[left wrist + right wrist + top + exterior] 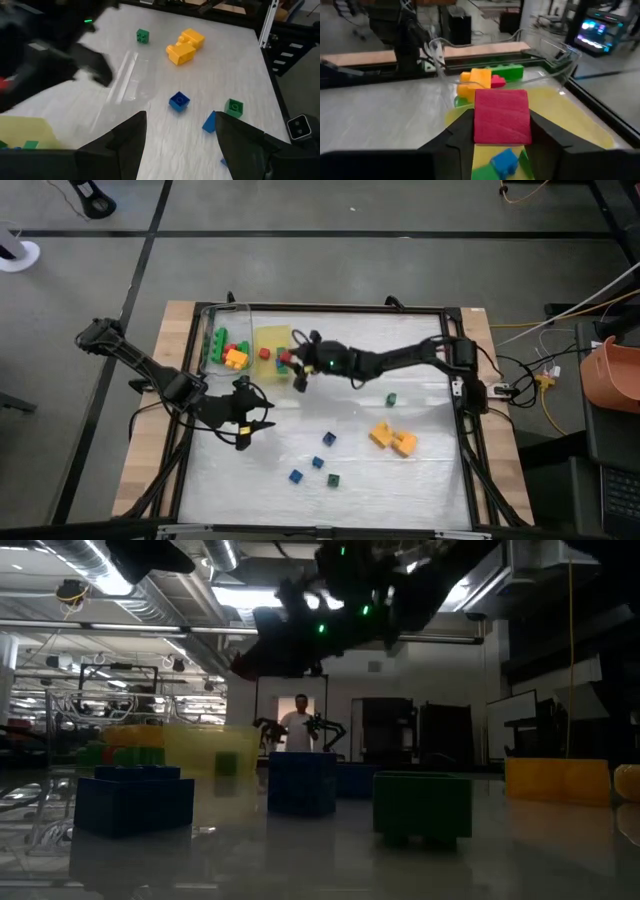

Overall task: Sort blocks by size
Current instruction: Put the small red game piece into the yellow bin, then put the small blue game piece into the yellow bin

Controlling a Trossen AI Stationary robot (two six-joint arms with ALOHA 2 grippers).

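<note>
My right gripper (501,131) is clamped on a red block (501,116) above the yellow tray (268,338) near the table's (420,480) far left corner. My left gripper (179,131) hangs spread and empty by the left edge — loose blocks (392,438) dot the near half.

robotics lab: exposed ceiling ducts (90,565), other robot arms (325,730), person (298,725) behind.

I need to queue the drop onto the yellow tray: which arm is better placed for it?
Right. The right gripper is shut on a red block and hangs over the yellow tray. The left gripper is open, holds nothing, and sits nearer the loose blue block.
</note>
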